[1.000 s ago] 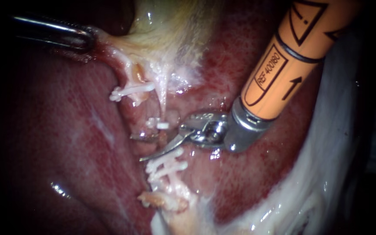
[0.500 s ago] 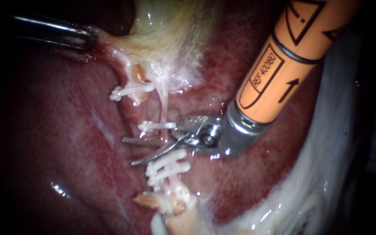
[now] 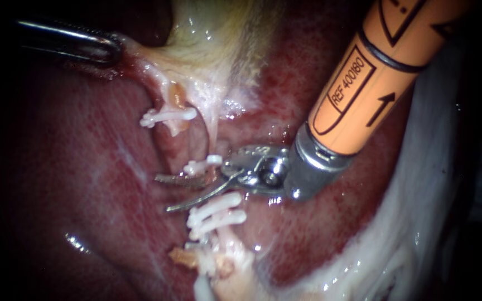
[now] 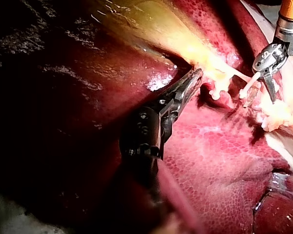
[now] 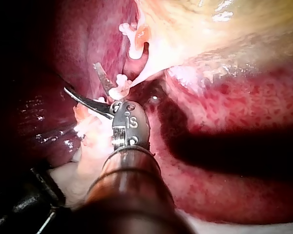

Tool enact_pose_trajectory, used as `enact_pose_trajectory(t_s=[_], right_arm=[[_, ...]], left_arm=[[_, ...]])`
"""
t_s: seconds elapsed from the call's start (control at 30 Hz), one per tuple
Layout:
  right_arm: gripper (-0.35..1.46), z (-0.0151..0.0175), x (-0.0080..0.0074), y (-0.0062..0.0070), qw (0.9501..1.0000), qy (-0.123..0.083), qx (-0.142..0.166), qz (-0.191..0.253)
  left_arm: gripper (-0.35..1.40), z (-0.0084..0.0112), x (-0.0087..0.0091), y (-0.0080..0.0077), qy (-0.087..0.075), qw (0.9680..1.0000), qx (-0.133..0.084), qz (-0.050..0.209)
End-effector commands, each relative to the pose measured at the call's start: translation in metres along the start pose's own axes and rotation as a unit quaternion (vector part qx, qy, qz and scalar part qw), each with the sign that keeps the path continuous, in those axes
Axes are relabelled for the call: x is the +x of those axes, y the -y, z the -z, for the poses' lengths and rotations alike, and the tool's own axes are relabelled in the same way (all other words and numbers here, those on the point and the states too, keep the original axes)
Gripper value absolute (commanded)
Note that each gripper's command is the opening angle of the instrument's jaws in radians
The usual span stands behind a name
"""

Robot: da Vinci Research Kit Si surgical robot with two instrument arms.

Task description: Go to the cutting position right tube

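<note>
The right instrument's [image 3: 162,194] open jaws straddle the right tube [image 3: 212,139] crosswise between its clips [image 3: 216,207], while the left instrument [image 3: 112,50] grips the gallbladder [image 3: 213,44].

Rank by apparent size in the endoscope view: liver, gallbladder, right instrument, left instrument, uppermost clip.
The liver;
then right instrument and gallbladder, too alike to rank, the instrument nearer the camera;
left instrument;
uppermost clip.

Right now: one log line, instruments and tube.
left instrument: shut on gallbladder | right instrument: open, astride right tube between clips | tube: uncut
</note>
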Motion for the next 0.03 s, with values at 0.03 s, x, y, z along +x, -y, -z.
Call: enact_pose_trajectory(t_s=[0.03], right_arm=[[1.3,0.0,-0.0001,0.0,1.0,0.0,0.0,0.0]], left_arm=[[-0.35,0.0,0.0,0.0,0.0,1.0,0.0,0.0]])
